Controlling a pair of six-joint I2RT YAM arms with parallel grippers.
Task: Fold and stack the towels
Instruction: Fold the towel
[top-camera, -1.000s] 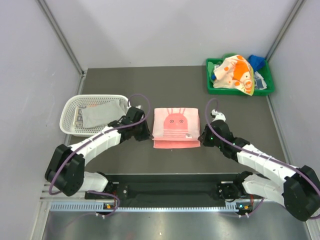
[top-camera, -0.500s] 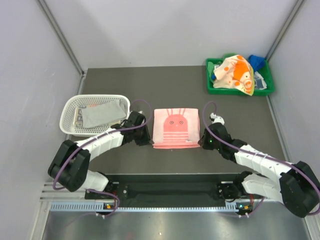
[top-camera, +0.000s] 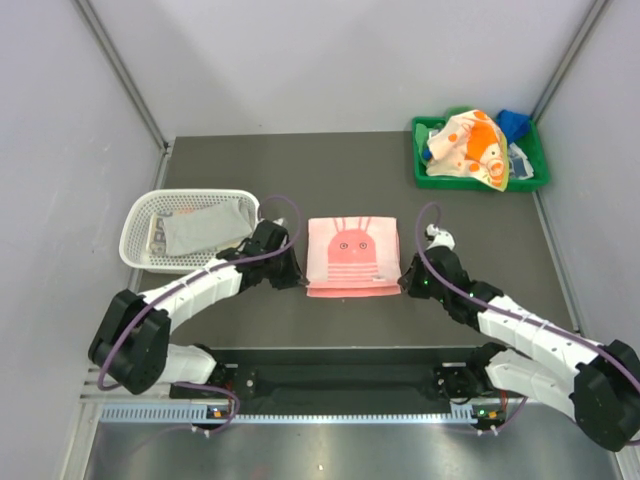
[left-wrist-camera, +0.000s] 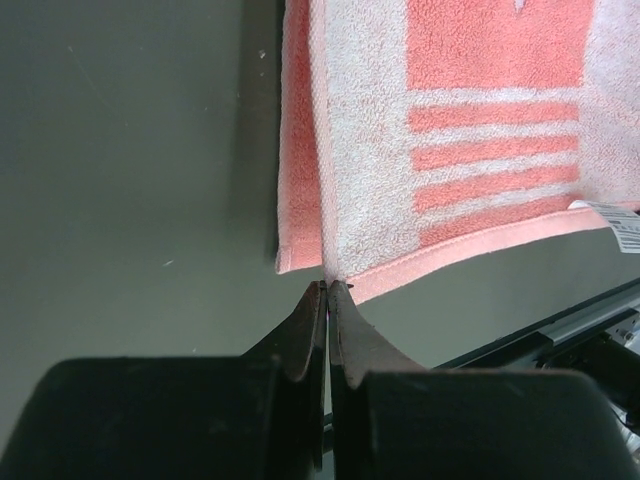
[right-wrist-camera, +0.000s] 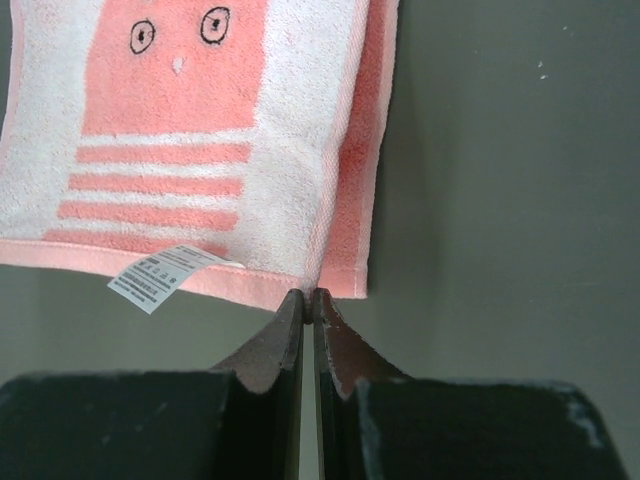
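The left pincer (left-wrist-camera: 327, 288) is squeezed tight, its tips touching the near hem of the pink towel (top-camera: 351, 257) at the towel's 8 o'clock corner; the right pincer (right-wrist-camera: 308, 295) is squeezed tight too, tips on the hem at 4 o'clock; it is hard to see if any cloth is caught between the tips; the towel lies folded in the middle of the table (top-camera: 300, 170), the near edge of its top layer raised; a white basket (top-camera: 138, 215) with a grey towel (top-camera: 205, 228) sits at its 9 o'clock; a green tray (top-camera: 420, 172) at 2 o'clock holds an orange towel (top-camera: 470, 148) and a blue towel (top-camera: 513, 124).

The pink towel (top-camera: 351, 257) bears a striped rabbit face, the basket (top-camera: 137, 238) is white, the tray (top-camera: 470, 184) green, the table (top-camera: 330, 170) dark grey.
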